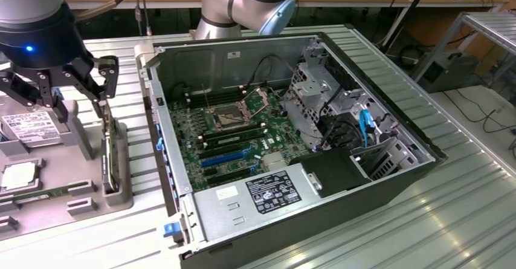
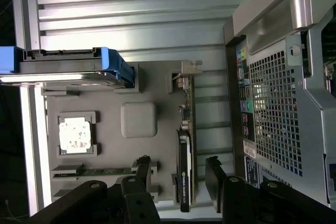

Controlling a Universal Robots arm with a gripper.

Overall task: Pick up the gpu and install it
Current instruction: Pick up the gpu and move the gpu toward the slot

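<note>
The gpu (image 1: 111,155) is a thin dark card with a silver bracket. It stands on its edge in the right side of a grey holder tray (image 1: 87,160), at the exterior view's left. My gripper (image 1: 71,93) hangs open above that tray, over the card's far end and clear of it. In the wrist view the gpu (image 2: 185,153) shows edge-on. One dark finger (image 2: 143,169) stands on one side of it and the other finger (image 2: 212,172) on the opposite side, with gaps between. Nothing is held.
The open computer case (image 1: 387,142) lies right of the tray, motherboard (image 1: 234,130) and blue slots (image 1: 222,158) exposed. The tray also carries a labelled silver drive (image 1: 28,130), a processor (image 1: 18,177) and a green memory strip (image 1: 40,191). The case's rear panel (image 2: 273,108) sits close to the gpu.
</note>
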